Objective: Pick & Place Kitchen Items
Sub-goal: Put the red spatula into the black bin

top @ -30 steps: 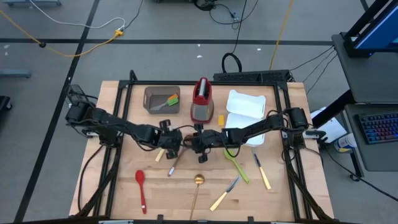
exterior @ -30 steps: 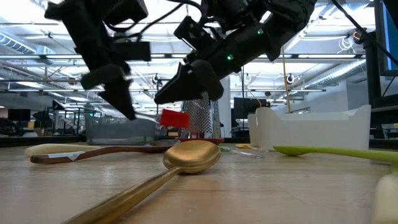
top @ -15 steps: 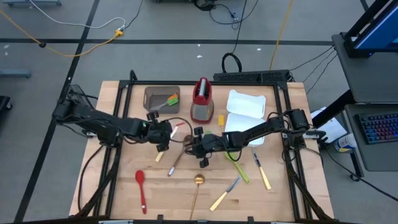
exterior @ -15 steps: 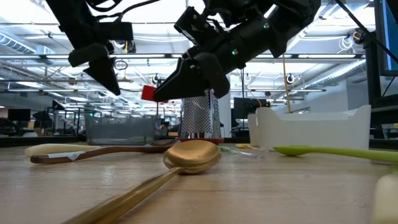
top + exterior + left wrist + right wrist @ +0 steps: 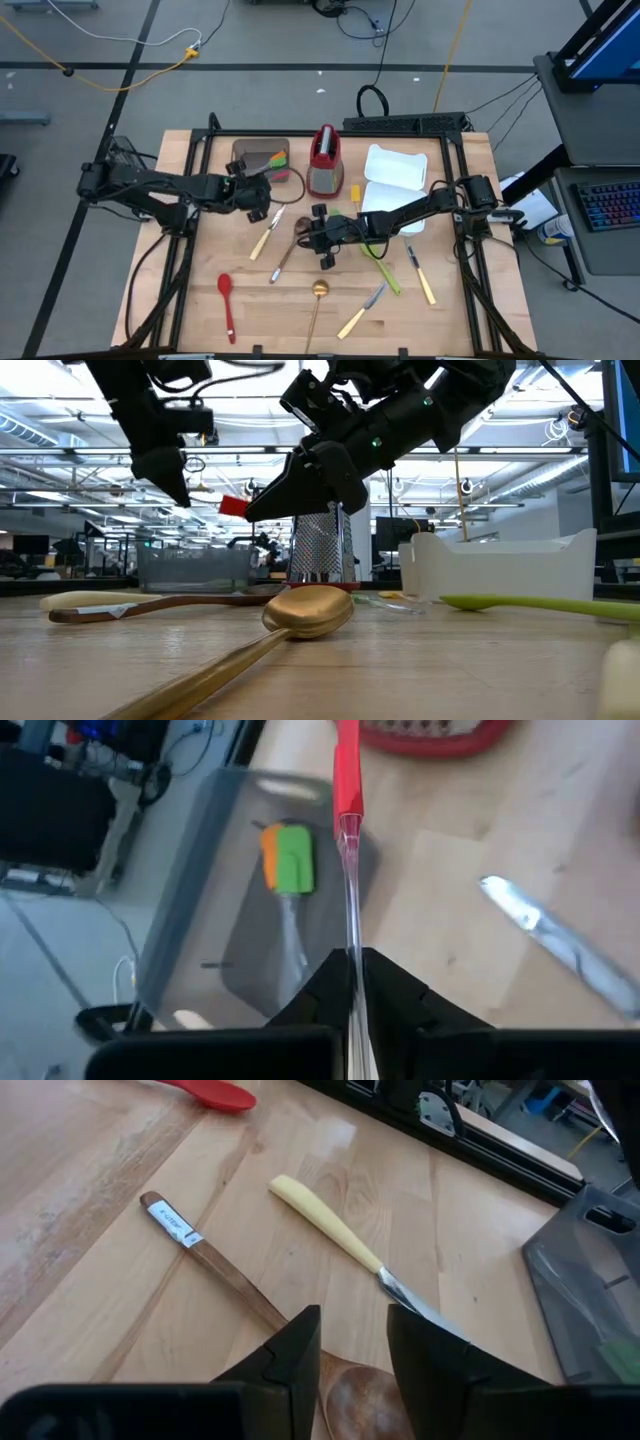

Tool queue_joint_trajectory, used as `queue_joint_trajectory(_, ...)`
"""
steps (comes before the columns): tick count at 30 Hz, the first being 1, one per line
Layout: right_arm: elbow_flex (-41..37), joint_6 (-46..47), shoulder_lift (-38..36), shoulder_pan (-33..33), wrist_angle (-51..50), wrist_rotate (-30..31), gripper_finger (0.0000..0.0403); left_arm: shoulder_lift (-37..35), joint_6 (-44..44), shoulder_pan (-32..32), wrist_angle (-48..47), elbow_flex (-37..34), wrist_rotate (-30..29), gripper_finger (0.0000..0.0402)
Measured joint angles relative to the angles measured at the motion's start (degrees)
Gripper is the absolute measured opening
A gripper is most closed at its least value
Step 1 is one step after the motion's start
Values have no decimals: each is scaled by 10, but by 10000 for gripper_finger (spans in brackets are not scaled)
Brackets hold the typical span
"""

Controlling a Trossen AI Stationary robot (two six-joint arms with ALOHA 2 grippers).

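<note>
My left gripper (image 5: 262, 198) (image 5: 352, 956) is shut on a spatula with a clear handle and a red head (image 5: 347, 765) (image 5: 233, 506). It holds the spatula in the air beside the brown bin (image 5: 250, 152). A green-and-orange spatula (image 5: 285, 860) lies in that bin. My right gripper (image 5: 312, 232) (image 5: 352, 1315) is open and empty, low over the bowl end of the wooden spoon (image 5: 215, 1260) (image 5: 285, 255). A yellow-handled knife (image 5: 320, 1220) (image 5: 265, 238) lies flat on the table next to the spoon. My left gripper pinches the spatula's clear handle (image 5: 351, 935) between its two fingers. The handle runs forward out of the fingers, along them, with the red head at the far end. The spatula is lifted clear of the table, its head near the bin's corner.
The red-and-steel grater (image 5: 324, 160) stands upright beside the bin, and a white tray (image 5: 395, 180) is to its right. On the near half of the table lie a gold spoon (image 5: 317, 300), a red spoon (image 5: 227, 300), a green spoon (image 5: 380, 262) and two knives (image 5: 360, 312) (image 5: 422, 275).
My left gripper has gone up and toward the table's far edge, toward the brown bin. It has carried the red-headed spatula, which has risen well clear of the table. My right gripper has stayed open over the wooden spoon.
</note>
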Motion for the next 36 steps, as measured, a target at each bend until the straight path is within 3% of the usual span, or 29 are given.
queue_joint_trajectory(10,0,5,0,0,0,0,106,-1,78,113,4,0,1,16)
queue_joint_trajectory(17,0,5,0,0,-1,0,106,5,162,191,20,0,112,21)
queue_joint_trajectory(22,0,5,0,0,-1,0,103,17,187,236,68,0,130,6)
queue_joint_trajectory(29,-1,6,0,0,-23,0,102,55,242,289,118,0,190,29)
queue_joint_trajectory(36,-1,19,0,0,-25,0,102,120,255,330,118,0,181,7)
